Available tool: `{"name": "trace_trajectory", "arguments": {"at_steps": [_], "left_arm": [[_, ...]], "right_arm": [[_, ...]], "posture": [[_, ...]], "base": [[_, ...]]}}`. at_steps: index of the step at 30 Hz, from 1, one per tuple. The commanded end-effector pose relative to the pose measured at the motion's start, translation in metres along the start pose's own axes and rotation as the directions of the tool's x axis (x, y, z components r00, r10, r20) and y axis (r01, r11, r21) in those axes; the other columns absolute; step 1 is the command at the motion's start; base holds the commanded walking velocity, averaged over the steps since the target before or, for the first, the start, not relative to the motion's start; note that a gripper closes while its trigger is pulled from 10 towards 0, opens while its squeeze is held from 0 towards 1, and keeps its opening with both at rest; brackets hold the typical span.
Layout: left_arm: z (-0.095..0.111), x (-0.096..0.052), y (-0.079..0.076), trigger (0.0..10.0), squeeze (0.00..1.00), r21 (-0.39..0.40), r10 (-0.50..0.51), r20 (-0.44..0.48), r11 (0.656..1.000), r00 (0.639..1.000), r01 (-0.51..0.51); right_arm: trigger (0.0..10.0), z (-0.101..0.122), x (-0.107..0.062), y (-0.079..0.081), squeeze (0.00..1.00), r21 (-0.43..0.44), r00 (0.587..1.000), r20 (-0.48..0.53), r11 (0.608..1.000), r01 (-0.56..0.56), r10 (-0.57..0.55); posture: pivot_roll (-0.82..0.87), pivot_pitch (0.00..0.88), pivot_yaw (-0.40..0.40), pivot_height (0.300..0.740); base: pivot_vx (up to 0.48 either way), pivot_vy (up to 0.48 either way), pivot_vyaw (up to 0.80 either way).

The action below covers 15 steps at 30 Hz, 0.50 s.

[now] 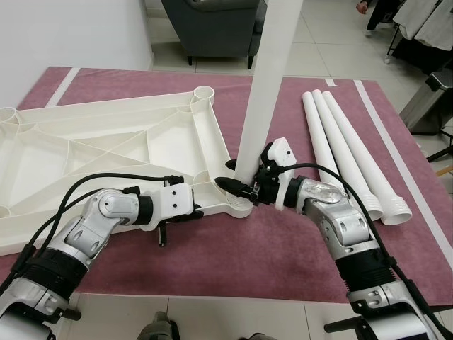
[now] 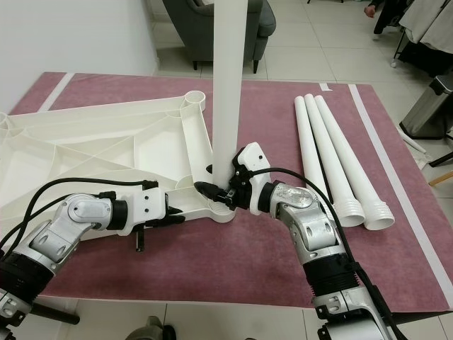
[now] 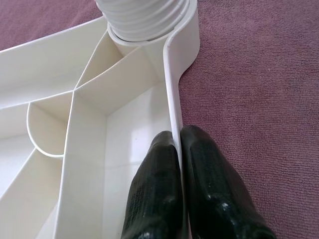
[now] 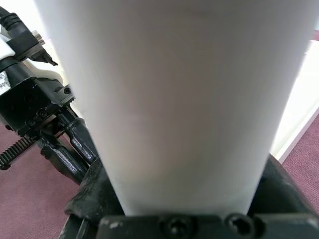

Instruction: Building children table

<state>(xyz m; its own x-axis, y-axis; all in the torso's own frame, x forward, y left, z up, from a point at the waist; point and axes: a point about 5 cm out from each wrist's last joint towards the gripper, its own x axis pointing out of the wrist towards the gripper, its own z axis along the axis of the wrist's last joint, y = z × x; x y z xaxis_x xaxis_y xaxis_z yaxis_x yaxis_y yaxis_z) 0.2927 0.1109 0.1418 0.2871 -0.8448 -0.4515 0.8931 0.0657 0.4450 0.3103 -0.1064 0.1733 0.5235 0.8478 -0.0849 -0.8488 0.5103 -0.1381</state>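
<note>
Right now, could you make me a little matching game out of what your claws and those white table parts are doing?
Things:
1. left claw
2. right claw
3. upright leg
4. three spare legs

States:
A. lying side by side on the rug
B. pinching the tabletop's side wall
C. standing in the tabletop's corner socket
D. clamped around the upright leg near its base

Pairs: 1-B, 2-D, 3-C, 4-A

plain white wall (image 1: 71,32) on the left, pale glossy tiled floor (image 1: 318,42), fuzzy maroon rug with white border stripes (image 1: 283,269), dark grey upholstered armchair (image 1: 212,25) at the back, silver metal bin (image 1: 430,103) far right
</note>
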Motion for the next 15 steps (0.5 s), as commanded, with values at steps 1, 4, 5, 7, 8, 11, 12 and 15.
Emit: {"name": "trace_trajectory", "arguments": {"at_steps": [1, 4, 5, 7, 8, 11, 12, 15], "left_arm": [[0.026, 0.015, -0.005, 0.0, 0.00, 0.068, -0.140, 0.103, 0.989, 0.985, 0.134], [0.032, 0.021, -0.001, 0.0, 0.00, 0.050, -0.102, 0.126, 0.994, 0.987, 0.097], [0.032, 0.021, -0.001, 0.0, 0.00, 0.050, -0.102, 0.126, 0.994, 0.987, 0.097], [0.041, 0.029, 0.006, 0.0, 0.00, 0.028, -0.058, 0.155, 0.998, 0.986, 0.055], [0.041, 0.029, 0.006, 0.0, 0.00, 0.028, -0.058, 0.155, 0.998, 0.986, 0.055], [0.049, 0.038, 0.015, 0.0, 0.00, 0.011, -0.019, 0.172, 1.000, 0.985, 0.018], [0.049, 0.038, 0.015, 0.0, 0.00, 0.011, -0.019, 0.172, 1.000, 0.985, 0.018], [0.052, 0.043, 0.021, 0.0, 0.00, 0.017, -0.001, 0.159, 1.000, 0.987, -0.002]], "right_arm": [[0.0, -0.015, 0.011, 0.012, 0.00, 0.035, 0.996, -0.047, 0.996, 0.076, -0.075], [0.0, -0.022, 0.011, 0.012, 0.00, 0.043, 0.978, -0.072, 0.979, 0.198, -0.195], [0.0, -0.022, 0.011, 0.012, 0.00, 0.043, 0.978, -0.072, 0.979, 0.198, -0.195], [0.0, -0.031, 0.009, 0.011, 0.00, 0.066, 0.906, -0.104, 0.906, 0.417, -0.410], [0.0, -0.031, 0.009, 0.011, 0.00, 0.066, 0.906, -0.104, 0.906, 0.417, -0.410], [0.0, -0.045, 0.004, 0.010, 0.00, 0.086, 0.712, -0.196, 0.712, 0.697, -0.674], [0.0, -0.045, 0.004, 0.010, 0.00, 0.086, 0.712, -0.196, 0.712, 0.697, -0.674], [0.0, -0.055, 0.003, 0.013, 0.00, 0.091, 0.558, -0.261, 0.555, 0.827, -0.788]], "posture": [[0.13, 0.050, -0.015, 0.740], [0.12, 0.051, -0.019, 0.740], [0.12, 0.051, -0.019, 0.740], [0.12, 0.052, -0.017, 0.740], [0.12, 0.052, -0.017, 0.740], [0.11, 0.051, -0.008, 0.740], [0.11, 0.051, -0.008, 0.740], [0.10, 0.046, -0.002, 0.740]], "base": [[0.000, 0.000, 0.00], [0.000, 0.000, 0.00], [0.000, 0.000, 0.00], [0.000, 0.000, 0.00], [0.000, 0.000, 0.00], [0.000, 0.000, 0.00], [0.000, 0.000, 0.00], [0.000, 0.000, 0.00]]}}
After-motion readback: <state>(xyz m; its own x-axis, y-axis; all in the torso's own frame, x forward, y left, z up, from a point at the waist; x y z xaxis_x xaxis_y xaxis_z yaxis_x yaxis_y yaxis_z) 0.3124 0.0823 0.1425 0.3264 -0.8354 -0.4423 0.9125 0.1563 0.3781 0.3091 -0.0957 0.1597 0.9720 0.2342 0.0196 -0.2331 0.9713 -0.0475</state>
